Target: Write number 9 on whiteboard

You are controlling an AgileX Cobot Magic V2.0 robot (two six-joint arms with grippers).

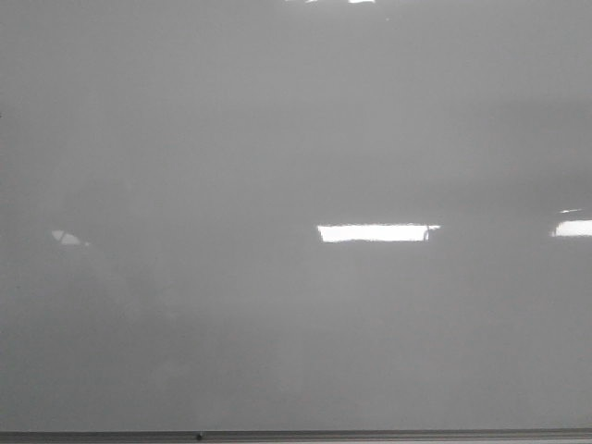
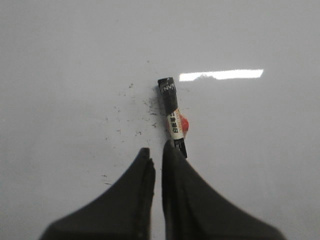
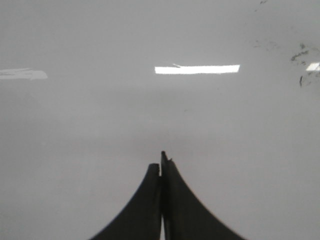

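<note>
In the left wrist view the left claw (image 2: pixel 156 156) fills the near edge, its two dark fingers (image 2: pixel 134 200) drawn almost together with only a thin gap between the tips and nothing held in that gap. Just past the tip of one finger lies a black marker (image 2: pixel 172 116) with a white printed label band and a small red patch at its side; its near end sits against that fingertip's outer edge, but it is not between the fingers. The marker lies flat on the whiteboard (image 2: pixel 60 60), tilted slightly off the line of the claw. Around and beside it the board carries a loose scatter of small dark specks (image 2: pixel 131 107). Beyond the marker a bright strip of reflected light (image 2: pixel 221 75) crosses the gloss.

In the right wrist view the right claw (image 3: pixel 161 162) has its fingers pressed together, empty, over bare pale board, with a few dark smudges (image 3: pixel 300 56) far off toward one corner.

The front view shows the whiteboard alone, with a thin metal edge strip (image 1: pixel 370 435) along its lower border. I can make out no drawn 9 in any view.
</note>
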